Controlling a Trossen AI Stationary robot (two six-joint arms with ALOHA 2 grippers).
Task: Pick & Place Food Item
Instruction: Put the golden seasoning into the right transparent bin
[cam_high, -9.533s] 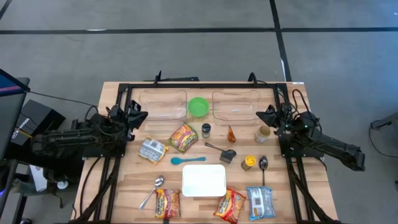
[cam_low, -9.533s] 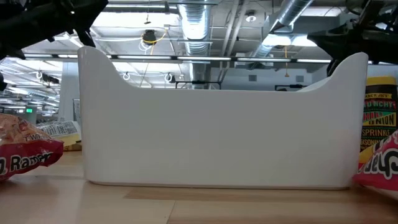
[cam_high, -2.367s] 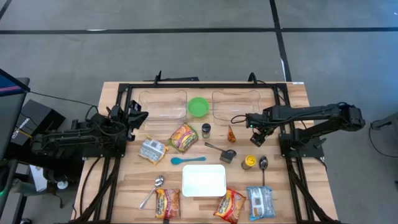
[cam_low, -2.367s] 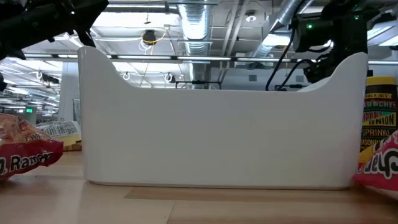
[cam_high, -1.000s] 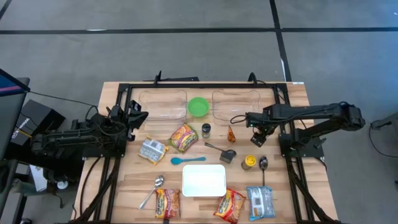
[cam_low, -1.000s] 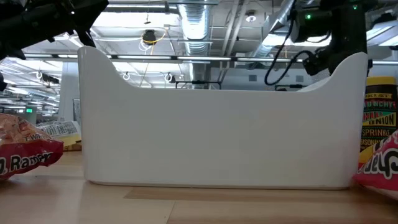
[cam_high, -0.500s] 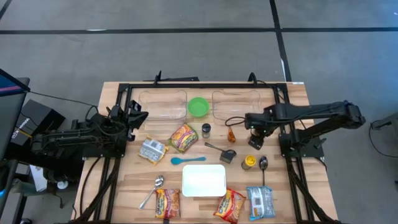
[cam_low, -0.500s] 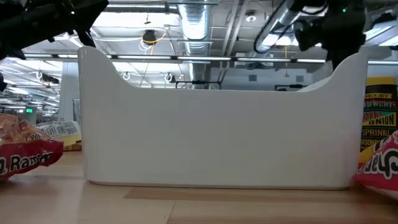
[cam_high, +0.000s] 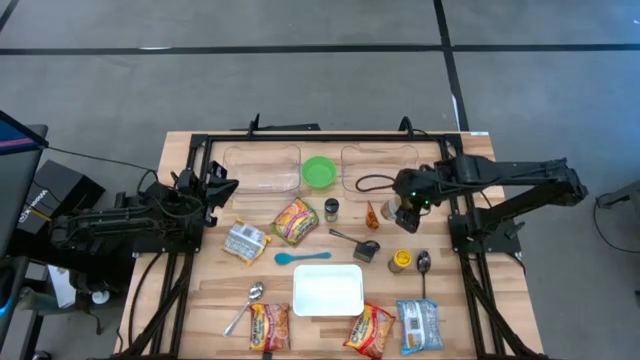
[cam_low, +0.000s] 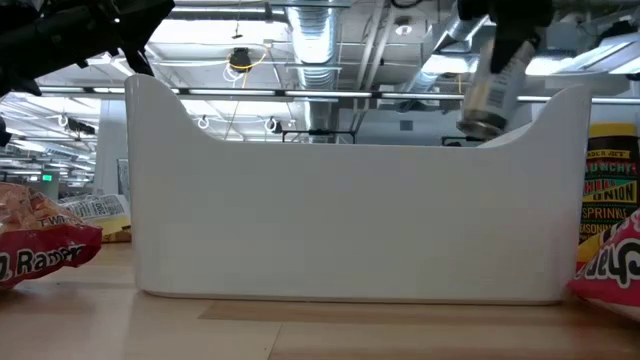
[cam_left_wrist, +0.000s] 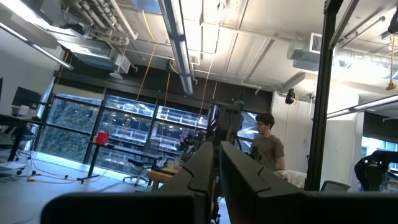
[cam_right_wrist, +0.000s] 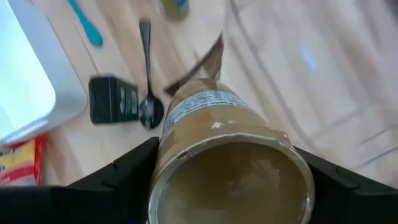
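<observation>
Gripping tan cylindrical labelled jar (cam_right_wrist: 227, 149)

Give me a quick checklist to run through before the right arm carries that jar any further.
1. Right gripper closed on the tan jar: ok, a finger sits on either side of it.
2. Jar lifted off the table: ok, the low view shows it hanging in the air.
3. Jar upright: not ok, it hangs tilted in the low view.
4. Jar lid on: cannot tell.
5. White bin free to receive it: ok, nothing shows inside from the high view.
6. Left gripper out of the way: ok, it is shut and parked at the table's left edge.
</observation>
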